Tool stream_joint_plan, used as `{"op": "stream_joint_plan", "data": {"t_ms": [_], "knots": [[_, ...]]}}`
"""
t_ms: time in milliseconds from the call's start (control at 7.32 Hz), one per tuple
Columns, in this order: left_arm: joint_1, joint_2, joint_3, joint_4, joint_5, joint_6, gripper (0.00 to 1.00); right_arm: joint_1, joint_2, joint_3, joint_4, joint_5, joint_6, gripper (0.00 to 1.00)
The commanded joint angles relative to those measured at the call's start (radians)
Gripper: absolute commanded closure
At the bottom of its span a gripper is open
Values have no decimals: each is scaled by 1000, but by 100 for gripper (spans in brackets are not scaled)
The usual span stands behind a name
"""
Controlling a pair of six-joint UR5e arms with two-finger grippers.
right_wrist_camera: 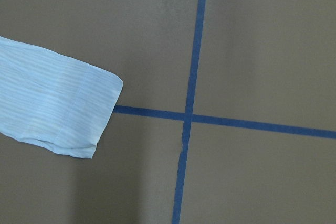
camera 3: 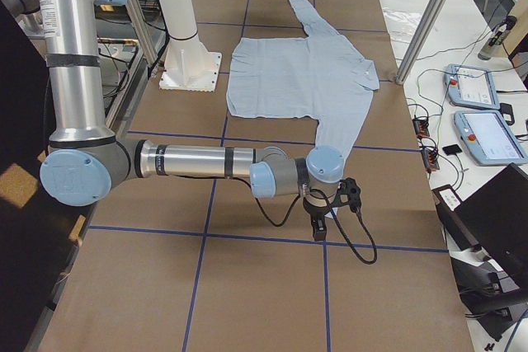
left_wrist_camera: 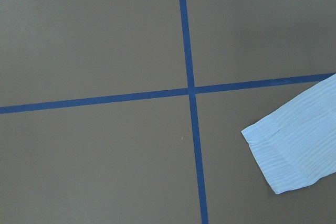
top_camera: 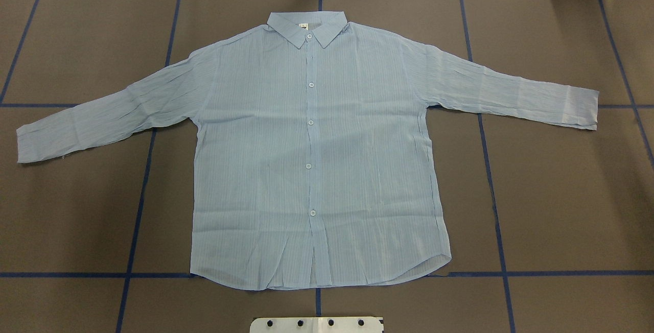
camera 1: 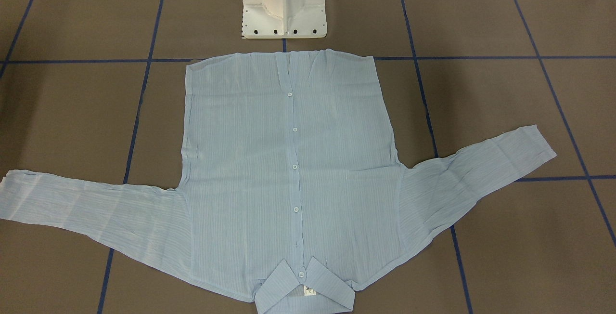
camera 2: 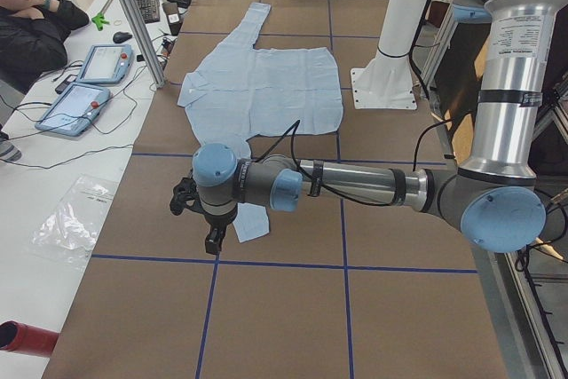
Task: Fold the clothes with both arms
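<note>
Looking down, you see a brown tabletop [top_camera: 562, 195] gridded with blue tape lines [top_camera: 493, 169], and the white pedestal [camera 1: 284, 10] standing at its edge. The shirt [top_camera: 311, 169] lies flat and buttoned between the two hands, with its sleeves spread. The left hand [camera 2: 214, 241] hangs above the tabletop with one cuff [left_wrist_camera: 294, 150] just beside it. The right hand [camera 3: 318, 228] hangs near the other cuff [right_wrist_camera: 79, 114]. You cannot tell whether either hand is open or closed. Beyond the left hand, a seated person [camera 2: 35, 24] and control tablets [camera 2: 105, 63] flank the tabletop.
</note>
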Motion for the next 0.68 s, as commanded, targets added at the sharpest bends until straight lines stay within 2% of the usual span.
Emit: {"op": "stream_joint_plan", "data": {"t_ms": [0,137,410,547], "knots": [[50,-5,29,-84,7,-1,0,-58,10,-78,140,30,3,0],[51,-8,27,-107,6,1,0,-74,12,-130,222,34,3,0],[50,14,45,-248,0,2,0,-129,29,-171,342,26,198,0],[48,17,44,-270,-2,1,0,-153,41,-190,432,23,254,0]]}}
